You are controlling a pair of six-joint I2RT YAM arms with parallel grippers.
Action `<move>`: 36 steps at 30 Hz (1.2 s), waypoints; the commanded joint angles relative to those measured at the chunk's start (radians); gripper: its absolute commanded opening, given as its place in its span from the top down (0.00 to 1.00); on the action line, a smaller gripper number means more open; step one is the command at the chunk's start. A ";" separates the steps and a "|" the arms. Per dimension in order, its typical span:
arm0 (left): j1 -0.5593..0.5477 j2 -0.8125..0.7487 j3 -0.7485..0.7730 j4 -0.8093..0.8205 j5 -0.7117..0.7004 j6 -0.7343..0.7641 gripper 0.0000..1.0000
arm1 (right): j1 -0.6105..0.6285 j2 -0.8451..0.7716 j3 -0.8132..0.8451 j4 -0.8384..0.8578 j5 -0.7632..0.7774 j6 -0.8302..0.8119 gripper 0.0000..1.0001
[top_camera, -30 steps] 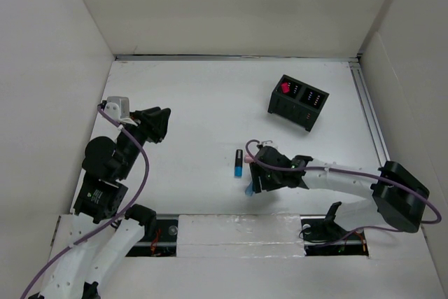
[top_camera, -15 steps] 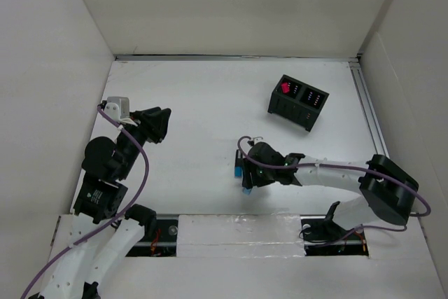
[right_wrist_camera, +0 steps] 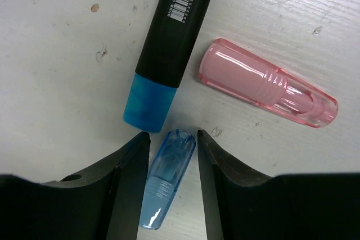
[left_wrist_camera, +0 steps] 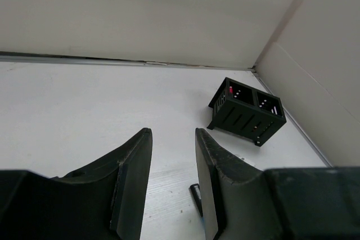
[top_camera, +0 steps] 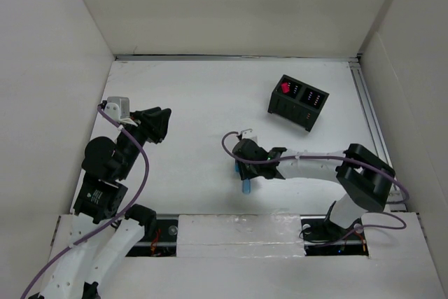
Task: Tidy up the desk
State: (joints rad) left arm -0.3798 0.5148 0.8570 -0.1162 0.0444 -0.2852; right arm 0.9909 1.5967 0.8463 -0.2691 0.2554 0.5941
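Observation:
On the white desk (top_camera: 189, 96) lies a black marker with a blue end (right_wrist_camera: 169, 43). A clear blue cap (right_wrist_camera: 167, 178) lies loose just below that end, and a clear pink cap (right_wrist_camera: 264, 88) lies to the right. My right gripper (right_wrist_camera: 171, 139) is open and low over the desk. Its fingers stand on either side of the blue cap with small gaps. In the top view the right gripper (top_camera: 243, 167) covers most of the marker, and the blue cap (top_camera: 246, 188) sticks out below it. My left gripper (top_camera: 159, 122) is open and empty at the left.
A black slotted organiser (top_camera: 298, 101) stands at the back right with a red thing (top_camera: 285, 88) in one compartment. It also shows in the left wrist view (left_wrist_camera: 246, 113). White wall panels close in the desk on three sides.
My right gripper has moved left and a little farther from the arm bases, from beside the marker to over the marker's blue end and the blue cap. The left arm has not moved.

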 commanded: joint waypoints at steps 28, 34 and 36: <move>-0.002 0.001 0.000 0.044 0.005 0.004 0.68 | 0.054 -0.115 -0.044 -0.105 0.076 0.045 0.93; -0.002 -0.001 -0.001 0.044 0.005 0.004 0.68 | 0.054 -0.242 0.006 -0.148 0.200 0.021 0.95; -0.002 0.004 -0.001 0.047 0.006 0.004 0.68 | -0.003 -0.289 0.051 -0.106 0.229 -0.028 0.94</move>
State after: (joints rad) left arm -0.3798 0.5148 0.8570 -0.1162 0.0444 -0.2852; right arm 1.0317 1.3735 0.8162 -0.4038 0.3969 0.6209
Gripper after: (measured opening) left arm 0.327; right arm 0.279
